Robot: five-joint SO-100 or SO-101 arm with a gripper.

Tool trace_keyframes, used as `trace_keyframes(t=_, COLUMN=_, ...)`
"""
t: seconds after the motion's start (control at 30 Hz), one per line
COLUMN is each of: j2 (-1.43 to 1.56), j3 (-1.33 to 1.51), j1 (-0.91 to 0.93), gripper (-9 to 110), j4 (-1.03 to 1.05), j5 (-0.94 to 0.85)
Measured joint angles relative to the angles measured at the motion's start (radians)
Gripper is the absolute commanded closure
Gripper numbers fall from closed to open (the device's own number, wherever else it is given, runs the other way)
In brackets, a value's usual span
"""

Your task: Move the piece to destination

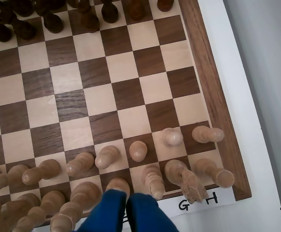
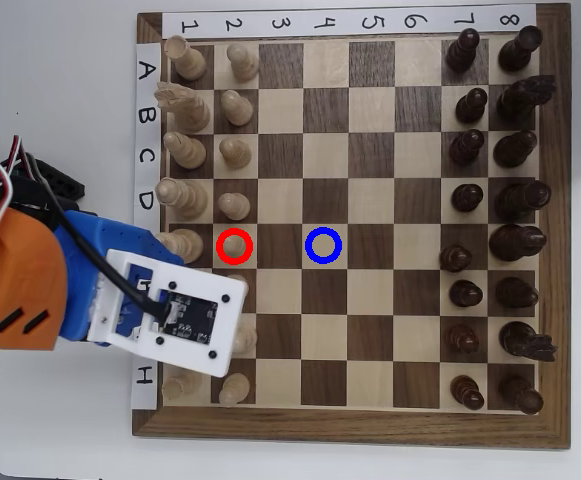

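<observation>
The piece (image 2: 235,246), a small cream pawn with a drawn red ring around it, stands in row E, column 2 of the chessboard (image 2: 350,425) in the overhead view. In the wrist view it is the pawn (image 1: 106,156) slightly left of centre. The destination (image 2: 323,246) is the blue-ringed light square two columns to its right; no ring shows in the wrist view. My gripper (image 1: 127,196), two blue fingers (image 1: 145,212) pressed together, holds nothing. It hovers at the bottom edge over the pale back row, short of the pawn. In the overhead view the white camera mount (image 2: 175,320) hides it.
Pale pawns (image 1: 138,151) and taller pale pieces (image 1: 152,181) crowd both sides of the piece. Dark pieces (image 2: 490,240) fill the two right columns in the overhead view. The middle four columns hold no pieces. The orange and blue arm (image 2: 25,275) lies left of the board.
</observation>
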Motion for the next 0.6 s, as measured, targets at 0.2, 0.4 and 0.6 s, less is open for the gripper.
trace_keyframes(t=0.2, j2=0.026, j3=0.084, j1=-0.025, gripper=101, j4=-0.023, j5=-0.003)
trace_keyframes(t=0.4, j2=0.028, j3=0.132, j1=-0.061, gripper=101, j4=-0.035, j5=0.011)
trace_keyframes(t=0.6, j2=0.028, j3=0.176, j1=-0.080, gripper=101, j4=-0.060, j5=0.018)
